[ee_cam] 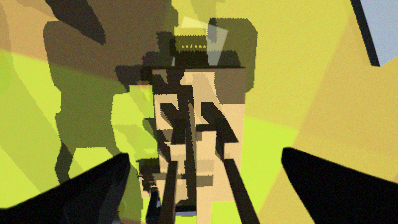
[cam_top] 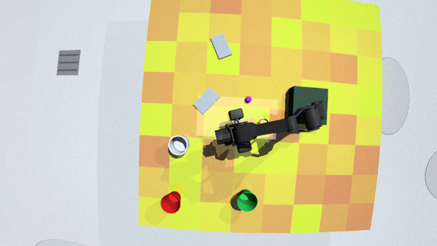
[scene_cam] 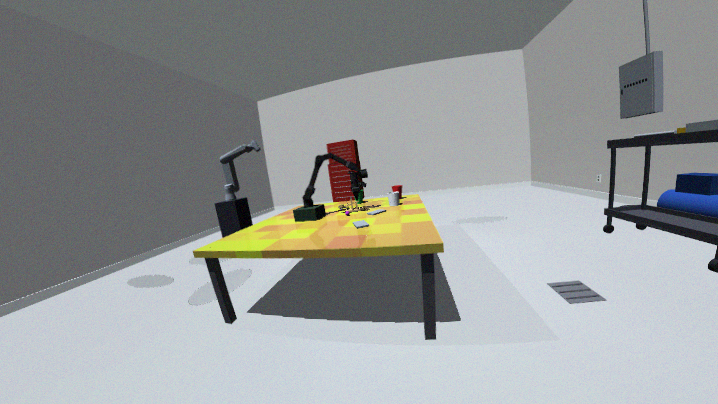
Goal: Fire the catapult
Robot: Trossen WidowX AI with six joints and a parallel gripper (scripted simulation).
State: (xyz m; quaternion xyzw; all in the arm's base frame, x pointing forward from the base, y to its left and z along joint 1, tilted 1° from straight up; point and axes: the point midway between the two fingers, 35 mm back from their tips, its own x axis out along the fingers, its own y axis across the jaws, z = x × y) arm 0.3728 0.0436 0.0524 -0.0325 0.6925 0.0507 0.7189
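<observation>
The purple ball [cam_top: 248,98] [scene_cam: 347,213] lies on the table beside the catapult. The catapult [scene_cam: 352,203] [ee_cam: 202,87] has a tan base with dark bars along it; from above the arm hides most of it. A thin dark ring [cam_top: 263,119] shows beside the arm in the top view. The white mug [cam_top: 178,146] [scene_cam: 393,198] stands upright to the left of the gripper in the top view, and looks empty. My gripper [scene_cam: 356,196] [ee_cam: 207,157] points down above the catapult, open and empty, its fingers wide apart on either side of the catapult. In the top view its fingertips are hidden.
A red cup [cam_top: 170,203] [scene_cam: 397,190] and a green cup [cam_top: 246,201] stand farther from the ball. One grey slab [cam_top: 206,100] [scene_cam: 376,212] lies near the catapult, another grey slab [cam_top: 221,46] [scene_cam: 360,224] beyond it. The arm stands on a dark green block [cam_top: 311,96] [scene_cam: 309,213].
</observation>
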